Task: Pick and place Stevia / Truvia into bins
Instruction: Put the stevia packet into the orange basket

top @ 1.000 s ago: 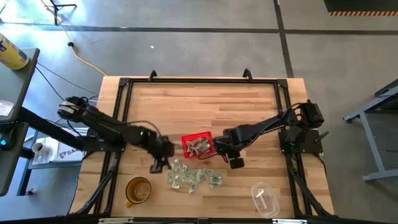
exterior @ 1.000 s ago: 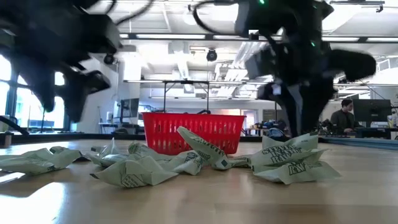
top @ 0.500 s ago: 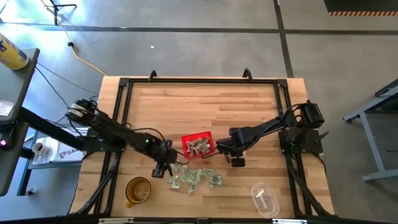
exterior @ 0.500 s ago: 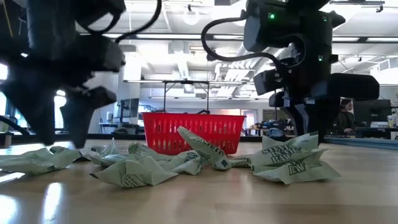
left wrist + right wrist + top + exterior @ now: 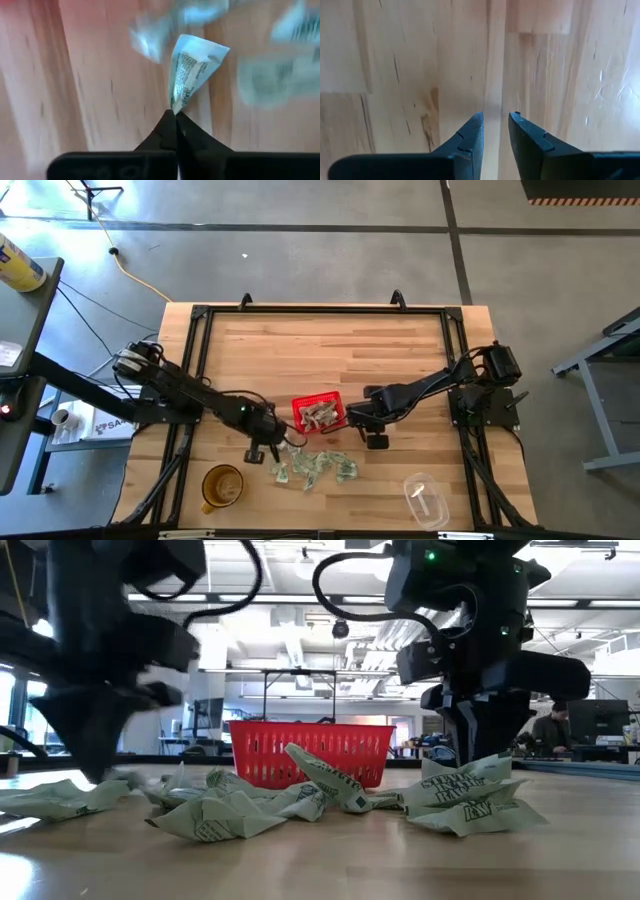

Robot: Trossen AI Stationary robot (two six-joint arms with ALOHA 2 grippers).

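Note:
Several crumpled pale green and white Stevia packets lie in a loose heap on the wooden table, in front of the red basket, which holds more packets. My left gripper is down at the heap's left end, shut on one packet. In the low view it stands at the picture's left, with the basket behind the heap. My right gripper hovers over bare wood just right of the basket, its fingers slightly apart with nothing between them. My left gripper pinches one narrow end of the packet between its two fingertips. The fingers come from above, pointing down at the table. The packet sticks out beyond the tips, creased along its length. I cannot tell whether it is clear of the wood.
An amber cup stands near the front edge, left of the heap. A clear plastic cup lies at the front right. A black frame runs round the table. The far half of the tabletop is bare wood.
My left gripper has moved down, onto the left end of the packet heap. Its fingers, apart half a second ago, have shut on one packet.

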